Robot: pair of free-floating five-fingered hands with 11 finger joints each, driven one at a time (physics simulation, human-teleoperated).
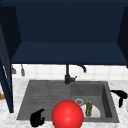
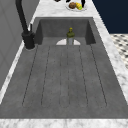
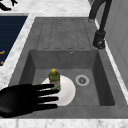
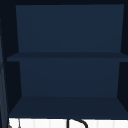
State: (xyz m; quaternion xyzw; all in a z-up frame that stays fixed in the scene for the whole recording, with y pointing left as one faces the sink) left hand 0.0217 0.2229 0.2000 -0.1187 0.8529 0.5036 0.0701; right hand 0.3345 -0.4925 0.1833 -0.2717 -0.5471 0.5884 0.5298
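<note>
My left hand (image 1: 37,118) hovers over the front left corner of the sink's drainboard (image 1: 42,96), fingers relaxed, holding nothing. My right hand (image 1: 120,96) floats over the counter just right of the basin (image 1: 106,100); in the right side view the right hand (image 3: 25,100) lies flat with straight fingers pointing at a small green bottle (image 3: 54,78). The bottle (image 1: 89,108) stands upright on a white plate (image 3: 66,92) in the basin. A big red ball (image 1: 67,115) floats before me in the front view only, between the hands.
A black faucet (image 1: 67,75) rises behind the sink's middle. Above is an open dark blue cabinet (image 4: 67,56) with bare shelves, its door (image 1: 6,75) swung out at the left. A plate of fruit (image 2: 75,5) rests on the counter beyond the basin.
</note>
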